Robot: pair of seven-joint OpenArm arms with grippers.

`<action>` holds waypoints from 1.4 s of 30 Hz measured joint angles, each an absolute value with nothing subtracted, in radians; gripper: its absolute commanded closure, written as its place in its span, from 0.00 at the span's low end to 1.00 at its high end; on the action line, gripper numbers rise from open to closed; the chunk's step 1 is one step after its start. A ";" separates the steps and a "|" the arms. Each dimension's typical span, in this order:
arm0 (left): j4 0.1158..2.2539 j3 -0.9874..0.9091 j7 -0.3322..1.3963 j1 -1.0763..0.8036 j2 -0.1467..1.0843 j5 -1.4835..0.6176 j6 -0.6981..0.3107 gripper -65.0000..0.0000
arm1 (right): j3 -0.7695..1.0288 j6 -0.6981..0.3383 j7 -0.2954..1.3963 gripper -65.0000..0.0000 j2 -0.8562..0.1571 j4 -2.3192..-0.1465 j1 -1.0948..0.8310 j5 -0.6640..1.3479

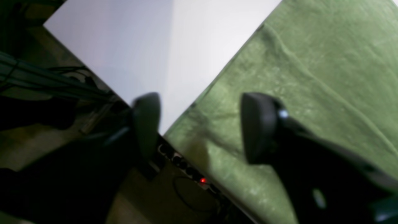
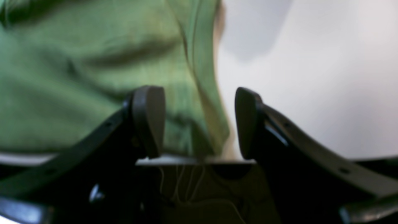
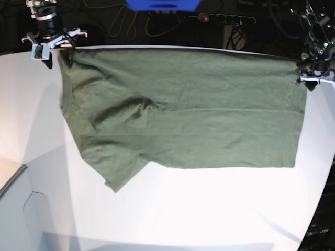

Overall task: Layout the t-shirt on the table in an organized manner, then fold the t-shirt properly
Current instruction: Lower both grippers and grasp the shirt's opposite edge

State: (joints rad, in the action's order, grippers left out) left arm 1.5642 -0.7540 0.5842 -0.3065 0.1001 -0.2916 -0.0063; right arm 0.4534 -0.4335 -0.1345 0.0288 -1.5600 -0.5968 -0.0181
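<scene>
The t-shirt [image 3: 183, 110] lies spread flat on the white table [image 3: 209, 209], its far edge along the table's back rim; no print is readable. The right gripper [image 2: 199, 124] hovers over the shirt's far corner at the sleeve end, jaws wide and empty. The left gripper [image 1: 200, 127] hovers over the opposite far corner, jaws likewise wide. Beyond the shirt, cables and a power strip [image 3: 225, 19] lie in the dark.

Blurred right wrist view, bright even overhead light

The right wrist view reaches you blurred, so the t-shirt [image 2: 93, 77] weave is smeared. In your base view the table [image 3: 172, 209] runs off every edge but the top, and the left tool [image 3: 312, 78] is too small to read.
</scene>
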 measured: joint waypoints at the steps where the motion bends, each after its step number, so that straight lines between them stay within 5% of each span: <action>1: 1.569 -0.754 0.584 -0.306 0.100 -0.292 -0.006 0.30 | 0.462 -0.435 -0.132 0.45 0.039 -1.572 -0.593 -0.018; 7: 1.570 -0.757 0.580 -0.206 0.106 -0.285 -0.007 0.24 | 0.459 -0.432 -0.096 0.45 0.053 -1.600 -0.441 -0.019; 19: 1.390 -0.714 0.582 0.054 0.208 -0.278 -0.002 0.20 | 0.308 -0.433 0.384 0.45 -0.075 -1.320 0.104 -0.011; 28: 1.058 -0.562 0.575 0.238 0.322 -0.286 -0.008 0.20 | 0.272 -0.428 0.391 0.38 -0.179 -0.854 0.352 -0.018; 38: 0.755 -0.356 0.452 0.376 0.372 -0.281 -0.007 0.20 | 0.270 -0.429 0.376 0.39 -0.151 -0.789 0.368 -0.019; 42: 0.667 -0.289 0.402 0.381 0.369 -0.281 -0.007 0.20 | 0.270 -0.429 0.368 0.52 -0.141 -0.789 0.364 -0.016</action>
